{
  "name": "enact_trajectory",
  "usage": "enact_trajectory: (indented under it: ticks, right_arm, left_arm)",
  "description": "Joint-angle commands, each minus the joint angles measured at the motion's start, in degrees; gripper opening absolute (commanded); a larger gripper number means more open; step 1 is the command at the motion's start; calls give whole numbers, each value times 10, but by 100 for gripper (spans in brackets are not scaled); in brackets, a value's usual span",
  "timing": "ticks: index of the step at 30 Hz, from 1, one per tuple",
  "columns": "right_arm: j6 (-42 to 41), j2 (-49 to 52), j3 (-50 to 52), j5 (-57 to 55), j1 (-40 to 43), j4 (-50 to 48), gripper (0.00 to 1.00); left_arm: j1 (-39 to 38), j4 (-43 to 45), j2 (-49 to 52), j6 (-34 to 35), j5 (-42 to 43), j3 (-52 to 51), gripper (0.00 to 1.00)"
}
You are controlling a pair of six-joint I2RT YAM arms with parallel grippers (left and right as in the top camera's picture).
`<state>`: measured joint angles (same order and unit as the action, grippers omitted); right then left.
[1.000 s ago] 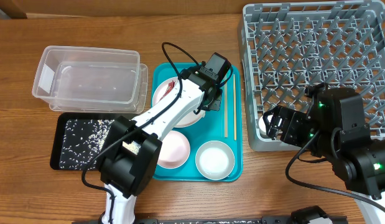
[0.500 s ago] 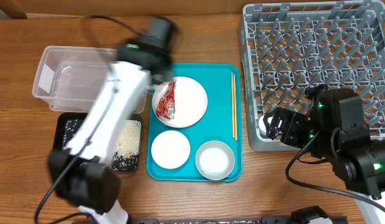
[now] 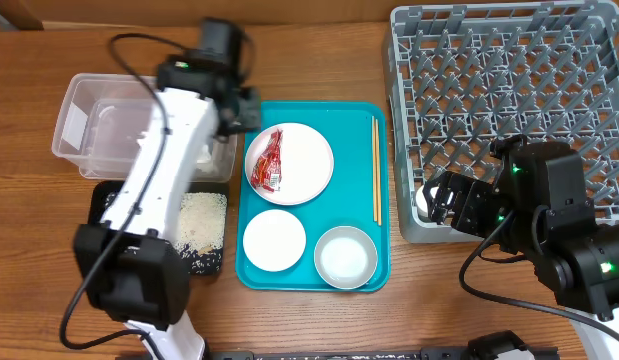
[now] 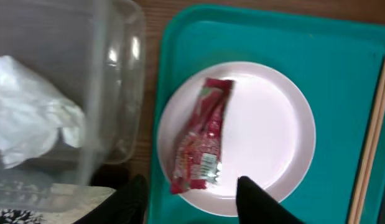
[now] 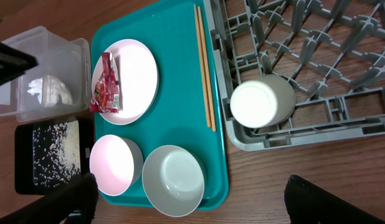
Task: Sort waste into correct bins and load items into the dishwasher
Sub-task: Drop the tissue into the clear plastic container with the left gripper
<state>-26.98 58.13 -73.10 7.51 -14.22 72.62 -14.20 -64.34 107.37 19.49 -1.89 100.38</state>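
Wrapper (image 4: pixel 201 134): red, crinkled, with white print and a small greenish patch.
Large plate (image 3: pixel 304 160): plain white.
Small plate (image 3: pixel 274 240): white, tinged pink in the right wrist view.
Bowl (image 3: pixel 345 256): silvery-grey rim, pale inside.
Cup (image 5: pixel 262 104): white.
Chopsticks (image 3: pixel 376 170): pale wood.
Serving tray (image 3: pixel 349 205): solid teal.
Dish rack (image 3: pixel 509 60): uniform grey lattice.
Black tray (image 3: pixel 114 215): black, speckled with white.
Grains (image 3: pixel 201 220): off-white, in a dense patch.
Tub (image 3: pixel 84 110): clear, colourless.
Crumpled sheet in tub (image 4: pixel 30 115): white.
Table (image 3: pixel 309 50): brown with wood grain.
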Motion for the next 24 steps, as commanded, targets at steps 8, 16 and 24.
enact_trajectory:
  ticks: [8, 16, 24]
  right_arm:
    - [2, -2, 2, 1, 4, -2, 97]
    - [2, -2, 2, 1, 4, 8, 96]
    - [2, -2, 2, 1, 4, 7, 96]
  left_arm:
    - [-70, 96, 91, 2, -84, -127, 56]
    - [-70, 104, 120, -3, -46, -116, 8]
    - [-50, -34, 76, -2, -32, 40, 4]
